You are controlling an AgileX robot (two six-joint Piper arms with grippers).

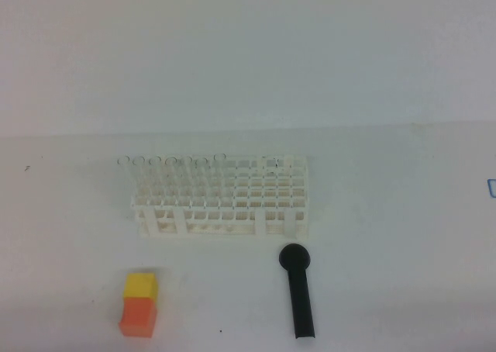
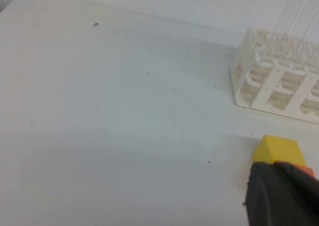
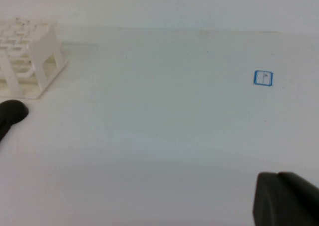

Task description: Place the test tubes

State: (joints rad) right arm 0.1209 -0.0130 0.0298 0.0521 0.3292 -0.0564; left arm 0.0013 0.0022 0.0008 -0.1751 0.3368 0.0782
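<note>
Observed on the white table (image 1: 387, 290): a white test tube rack (image 1: 222, 197) stands near the middle, upright, its long side toward me. Clear test tubes (image 1: 167, 164) stand in a line in the rack's front row, on the left portion; their rims rise far above the rack's top. The other rack cells appear unfilled as far as I can make out. In front of the rack toward the left, apart from it, sits a yellow-and-orange block (image 1: 139, 304). In front of the rack's right end lies a black tool (image 1: 298, 290), its round head just beside the rack and its shaft pointing toward me. A small blue square marker (image 3: 262, 77) is on the table far to the right. Neither arm appears in the high view. My left gripper (image 2: 281, 193) shows only as a dark part in its own wrist view, close by the block, with the rack's left end beyond; I cannot tell its state. My right gripper (image 3: 286, 198) likewise shows only as a dark part, over bare table right of the rack and the black tool; I cannot tell its state.
</note>
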